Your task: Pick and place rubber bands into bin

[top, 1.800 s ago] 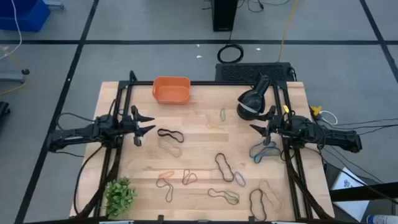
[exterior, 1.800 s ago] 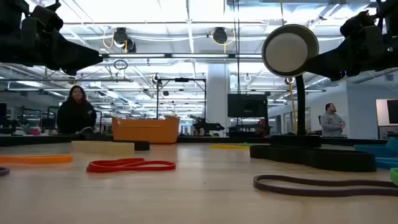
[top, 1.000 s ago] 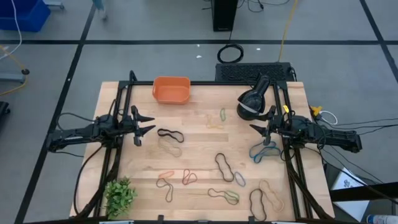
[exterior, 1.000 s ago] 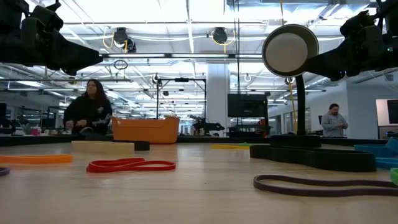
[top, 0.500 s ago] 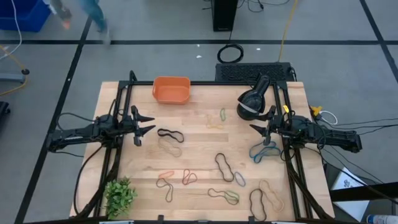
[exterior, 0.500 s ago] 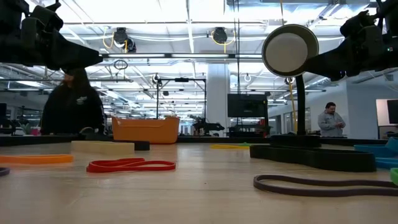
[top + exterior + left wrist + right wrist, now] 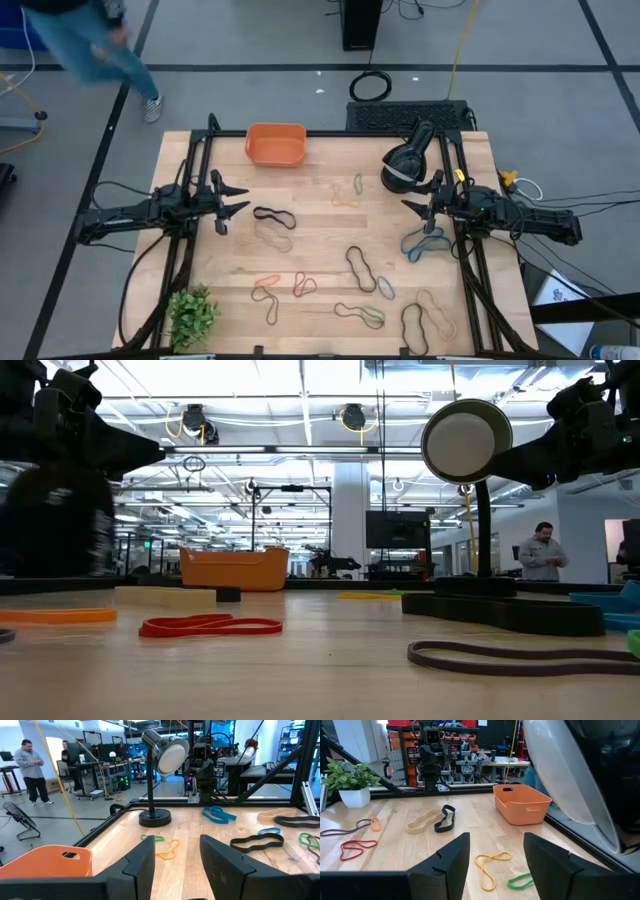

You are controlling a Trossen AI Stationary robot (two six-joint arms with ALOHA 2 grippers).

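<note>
My left gripper waits at nine o'clock, jaws apart, holding nothing. The bin at eleven o'clock looks bare, while the rubber bands lie scattered over much of the table. My right gripper hovers at three, jaws apart. Nothing seems placed yet.

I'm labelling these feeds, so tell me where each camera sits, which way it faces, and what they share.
High view: above the table, straight down; both arms, left gripper, right gripper.
Low view: at tabletop height, level across the red band toward the room; arms overhead.
Left wrist view: on the left arm, facing the lamp; own open fingers show.
Right wrist view: on the right arm, facing the plant; own open fingers show.
Shared: every view shows the bin.
</note>
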